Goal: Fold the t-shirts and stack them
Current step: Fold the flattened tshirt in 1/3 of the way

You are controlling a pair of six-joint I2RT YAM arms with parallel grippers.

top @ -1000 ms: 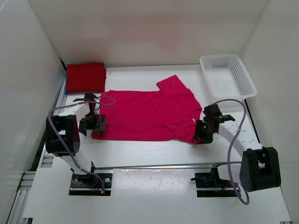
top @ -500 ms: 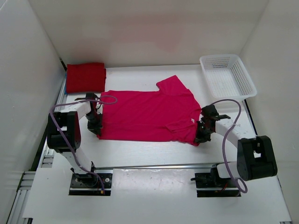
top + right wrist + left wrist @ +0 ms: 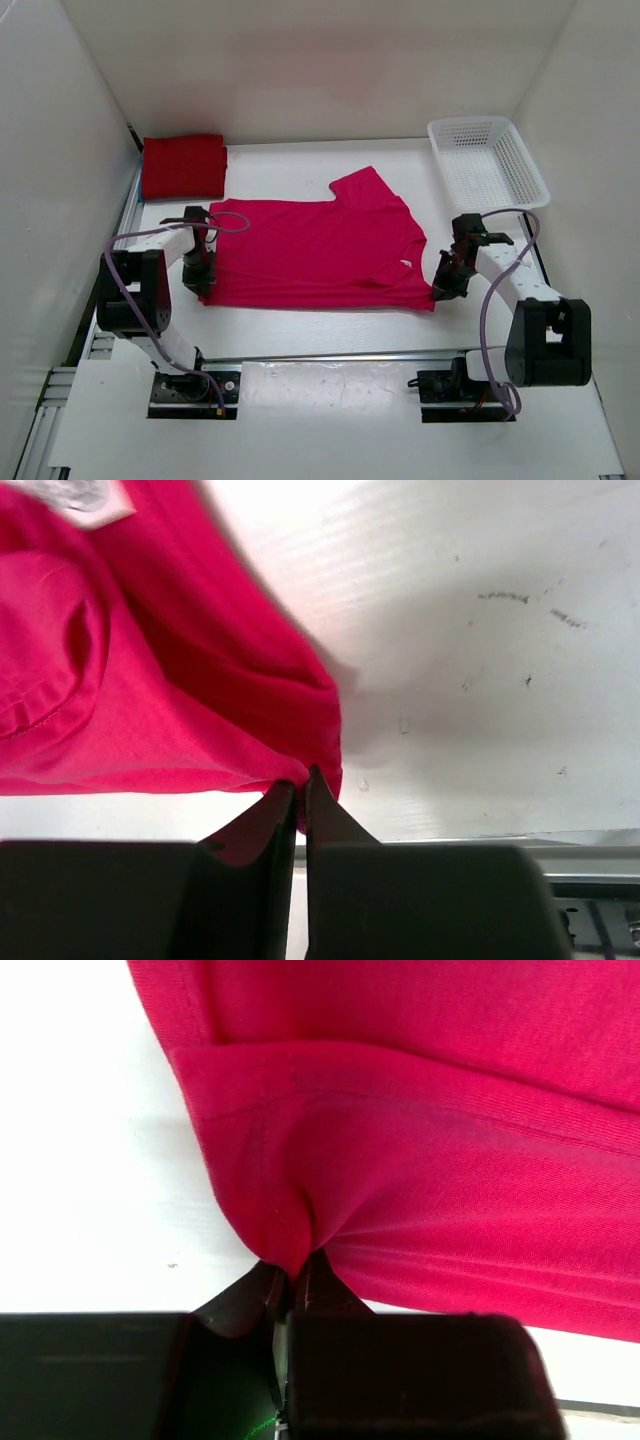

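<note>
Your pink t-shirt (image 3: 310,255) lies flat just left of the basket (image 3: 490,165), its long axis running away from it. Each claw is clenched on a near-edge corner: the right gripper (image 3: 443,290) at the basket end, the left gripper (image 3: 197,278) at the far end. The folded dark red t-shirt (image 3: 183,165) sits farthest from the basket, leaving room to carry that edge over.

White-and-black arms (image 3: 175,345) carry looping lilac cables (image 3: 482,335)

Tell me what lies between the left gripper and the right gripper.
The pink-magenta t-shirt spans that whole stretch; the left gripper and right gripper each pinch a near corner. The top external view shows this.
</note>
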